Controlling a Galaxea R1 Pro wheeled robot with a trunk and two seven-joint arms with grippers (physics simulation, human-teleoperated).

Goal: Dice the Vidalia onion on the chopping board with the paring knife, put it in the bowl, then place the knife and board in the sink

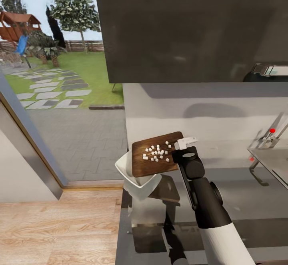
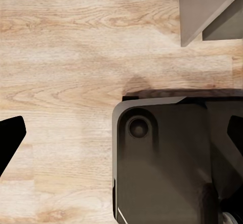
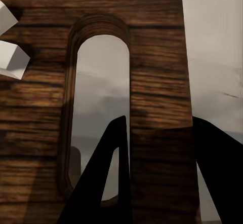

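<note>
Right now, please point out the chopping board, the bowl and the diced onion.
chopping board (image 1: 139,168): head view, bare wood near its lower left corner.
bowl (image 1: 127,170): head view, white inner wall.
diced onion (image 1: 157,153): head view, middle of the white cubes.

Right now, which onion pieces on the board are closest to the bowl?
The two dice at the left of the cluster on the chopping board, farthest from the right hand gripping it, are nearest the bowl.
</note>
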